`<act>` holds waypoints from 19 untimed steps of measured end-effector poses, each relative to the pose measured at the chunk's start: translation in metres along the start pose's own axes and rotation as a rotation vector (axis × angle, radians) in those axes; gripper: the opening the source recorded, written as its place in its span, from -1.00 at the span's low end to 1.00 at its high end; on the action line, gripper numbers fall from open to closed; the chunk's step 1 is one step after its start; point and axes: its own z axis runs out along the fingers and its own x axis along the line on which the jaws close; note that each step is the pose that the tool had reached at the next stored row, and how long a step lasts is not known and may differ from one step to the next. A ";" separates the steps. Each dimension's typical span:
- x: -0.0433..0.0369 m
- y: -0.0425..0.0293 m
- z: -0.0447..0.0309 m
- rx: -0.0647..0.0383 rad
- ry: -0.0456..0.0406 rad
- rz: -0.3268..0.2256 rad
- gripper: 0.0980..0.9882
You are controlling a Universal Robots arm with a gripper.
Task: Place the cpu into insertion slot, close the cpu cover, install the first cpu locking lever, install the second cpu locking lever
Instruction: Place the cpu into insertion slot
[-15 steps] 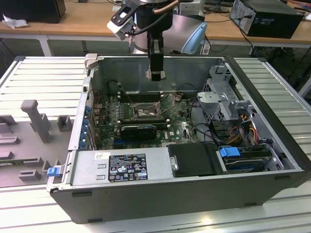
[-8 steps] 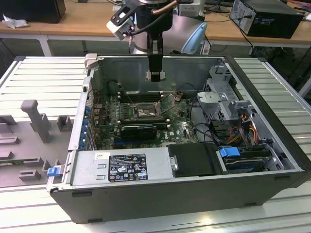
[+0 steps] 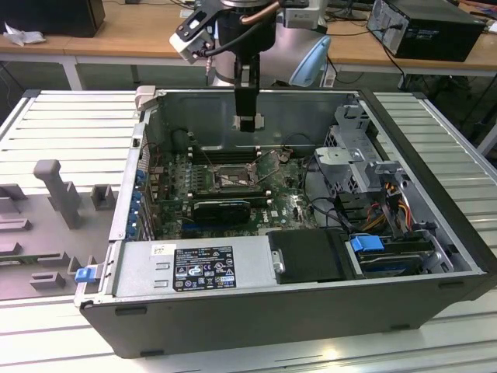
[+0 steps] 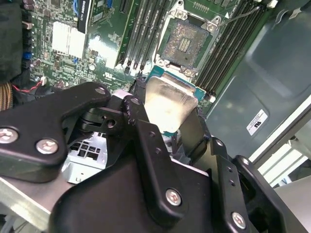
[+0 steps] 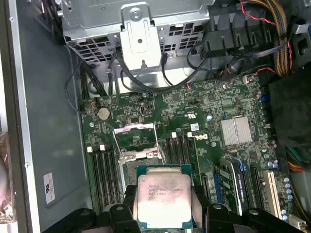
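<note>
My gripper point(image 5: 165, 216) is shut on the cpu point(image 5: 163, 194), a pale silver square chip with a green rim, clamped by two opposite edges between black fingers point(image 4: 141, 126). In the exterior view the gripper point(image 3: 248, 122) hangs above the back of the open computer case, higher than the green board. The insertion slot point(image 5: 136, 138) lies uncovered just ahead of the chip; its contact field shows in the second wrist view point(image 4: 187, 41). The cpu cover point(image 5: 140, 155) shows as silvery metal at the slot's edge nearest the chip, swung open. A thin grey locking lever point(image 4: 240, 15) sticks out from one slot corner.
Black memory slots point(image 5: 104, 165) flank the socket on both sides. Loose black cables point(image 5: 146, 82) and a metal drive cage point(image 3: 353, 151) stand on the exterior view's right. A long black card point(image 3: 221, 208) lies in front of the socket. The case walls point(image 3: 256, 295) enclose the board.
</note>
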 end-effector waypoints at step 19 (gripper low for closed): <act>-0.0001 -0.0005 0.0054 -0.003 -0.0127 0.142 -0.03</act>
